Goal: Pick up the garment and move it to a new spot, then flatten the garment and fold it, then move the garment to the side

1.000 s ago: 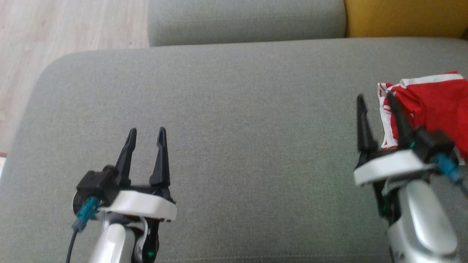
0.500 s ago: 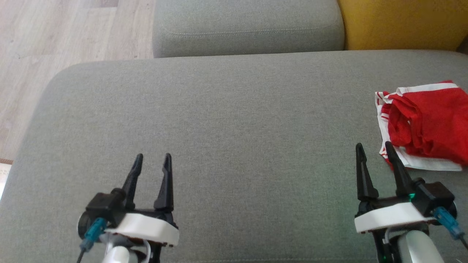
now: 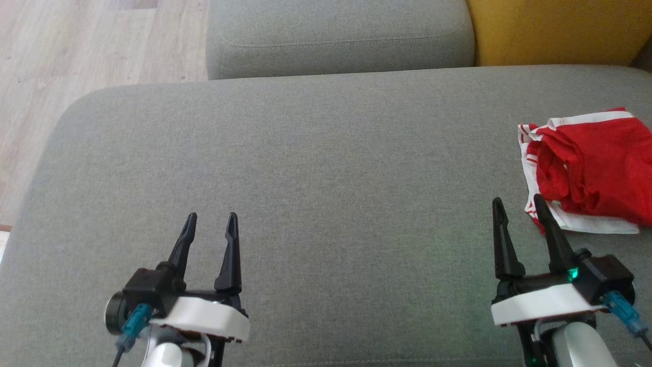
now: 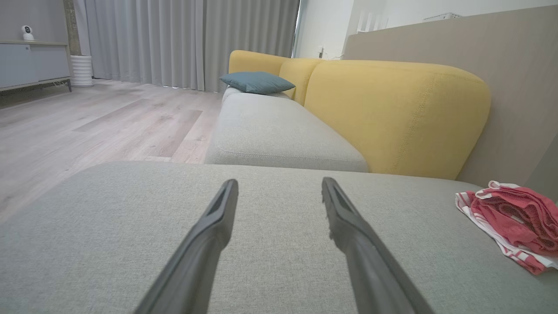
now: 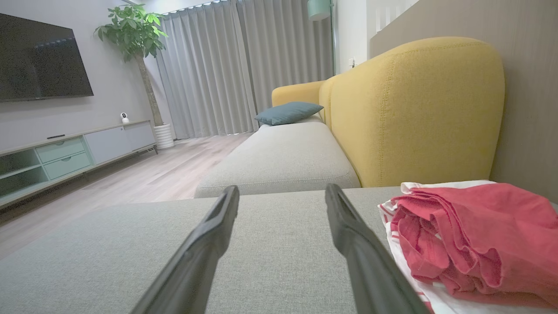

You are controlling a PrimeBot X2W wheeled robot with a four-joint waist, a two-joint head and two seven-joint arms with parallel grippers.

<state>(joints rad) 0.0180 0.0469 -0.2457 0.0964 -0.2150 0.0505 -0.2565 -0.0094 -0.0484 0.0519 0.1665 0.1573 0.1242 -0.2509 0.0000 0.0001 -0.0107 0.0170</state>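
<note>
A red garment with white striped trim point(image 3: 591, 165) lies folded in a loose bundle at the right edge of the grey sofa cushion point(image 3: 316, 168); it also appears as the garment point(image 4: 518, 222) and the garment point(image 5: 471, 240) in the wrist views. My right gripper point(image 3: 518, 206) is open just in front of the garment's near left corner, its right fingertip next to the white hem, holding nothing. My left gripper point(image 3: 211, 220) is open over the cushion at the lower left, far from the garment. Both grippers point(image 4: 279, 187) point(image 5: 282, 194) show empty gaps between their fingers.
A second grey seat cushion point(image 3: 338, 35) lies beyond the first, with a yellow backrest point(image 3: 555, 30) at the upper right. Wooden floor point(image 3: 61, 61) drops off at the left. A blue pillow point(image 5: 288, 112), a TV cabinet point(image 5: 65, 155) and a plant point(image 5: 133, 30) stand farther off.
My right gripper has drawn back from beside the garment toward the cushion's near edge, and the left one has drawn back too. The head view has tilted a little. The garment stays put.
</note>
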